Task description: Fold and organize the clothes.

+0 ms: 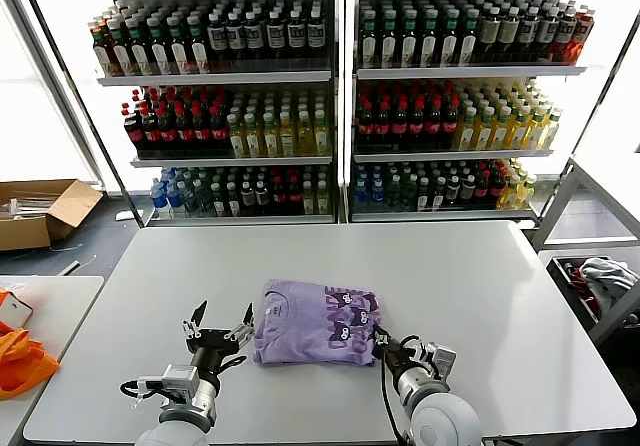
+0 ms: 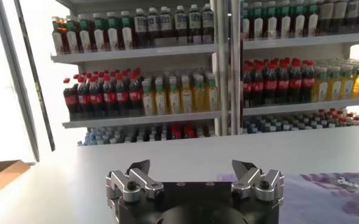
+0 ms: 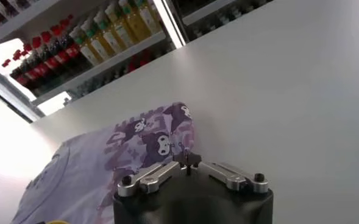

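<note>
Lavender t-shirt (image 1: 316, 323), folded, lies on the white table (image 1: 480, 276). Right gripper (image 1: 380, 339) is pinched together on the shirt's near right corner. Left gripper (image 1: 218, 323) sits just left of it, fingers spread. Cardboard box (image 1: 40, 213) stands on the floor, contents unclear.

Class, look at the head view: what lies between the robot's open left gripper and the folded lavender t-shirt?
Only a narrow bare strip of white table separates the left gripper from the t-shirt; the head view shows this.
</note>
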You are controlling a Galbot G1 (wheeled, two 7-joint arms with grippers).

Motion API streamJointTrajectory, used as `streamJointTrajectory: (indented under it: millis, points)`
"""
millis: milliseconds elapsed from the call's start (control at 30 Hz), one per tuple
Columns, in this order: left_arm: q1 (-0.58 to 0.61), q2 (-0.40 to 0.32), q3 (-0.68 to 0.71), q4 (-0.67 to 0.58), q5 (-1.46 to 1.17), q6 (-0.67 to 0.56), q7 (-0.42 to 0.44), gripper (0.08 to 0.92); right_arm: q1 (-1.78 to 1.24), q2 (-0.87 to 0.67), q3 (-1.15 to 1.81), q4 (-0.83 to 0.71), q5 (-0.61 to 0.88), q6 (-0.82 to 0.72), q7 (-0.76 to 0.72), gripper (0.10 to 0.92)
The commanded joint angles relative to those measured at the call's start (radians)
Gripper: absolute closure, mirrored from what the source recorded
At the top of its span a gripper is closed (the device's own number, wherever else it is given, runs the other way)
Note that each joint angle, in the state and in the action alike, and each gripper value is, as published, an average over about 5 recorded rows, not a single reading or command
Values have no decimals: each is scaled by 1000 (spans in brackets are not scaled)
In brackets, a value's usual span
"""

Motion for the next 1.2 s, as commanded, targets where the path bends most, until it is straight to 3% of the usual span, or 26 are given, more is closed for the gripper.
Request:
streamJointTrajectory:
  millis: [33, 267, 600, 800, 1033, 1200]
  points:
    - [5, -6, 12, -5, 7, 1, -2, 177, 86, -146, 100, -97, -79, -56, -62, 917]
    - [3, -12, 19, 7, 9, 1, -2, 177, 68, -184, 133, -120, -213, -50, -156, 887]
    - [3, -26, 38, 15, 13, 1, -2, 177, -83, -166, 116, 189, -466, 1, -226, 610]
    - [17, -36, 45, 13, 19, -7, -1, 177, -122, -229, -26, 196, -409, -46, -178, 437]
    - [30, -34, 36, 15, 19, -15, 0, 177, -90, -173, -61, 128, -339, -55, -116, 242]
    - [32, -35, 37, 19, 19, -14, 0, 177, -98, -126, -35, 111, -279, -55, -89, 205]
